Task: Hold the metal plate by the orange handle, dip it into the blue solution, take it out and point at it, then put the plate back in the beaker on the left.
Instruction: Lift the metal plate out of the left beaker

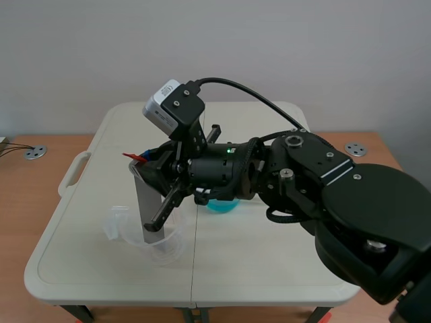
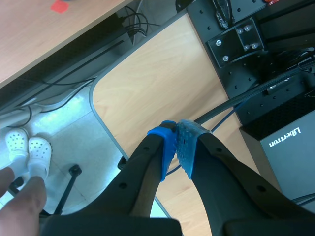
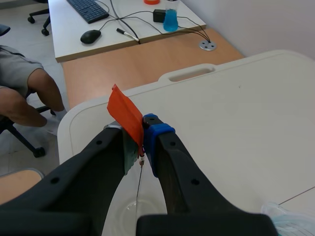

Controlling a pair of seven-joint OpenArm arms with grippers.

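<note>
Trainee: Grey wall behind, and a white folding table (image 1: 269, 269) set on a wooden desktop (image 1: 64, 142). Is that the workspace?

Operator: Yes. My right arm (image 1: 323, 182) enters from the right and extends past the middle, over the table's left half.

Trainee: And the right gripper (image 3: 142, 135)?

Operator: I have it clamped on the orange handle (image 3: 125, 113), which stands up between the two fingers as a tilted flag. The metal plate (image 1: 149, 202) hangs upright below the handle. In the right wrist view I see it edge-on, as a thin line.

Trainee: Where is the plate's lower end?

Operator: It is inside the mouth of the clear beaker (image 1: 168, 245) on the left. I cannot tell whether it touches the bottom. The beaker of blue solution (image 1: 221, 206) stands to the right of that, near the table's middle seam, mostly hidden behind my arm.

Trainee: And the left gripper (image 2: 176, 135)?

Operator: It is closed on nothing, and its pads (image 2: 166, 145) meet. It sits off the folding table, over the rounded corner of a wooden top. Below it are the floor, some cables and a person's feet in white clogs (image 2: 28, 150).
</note>
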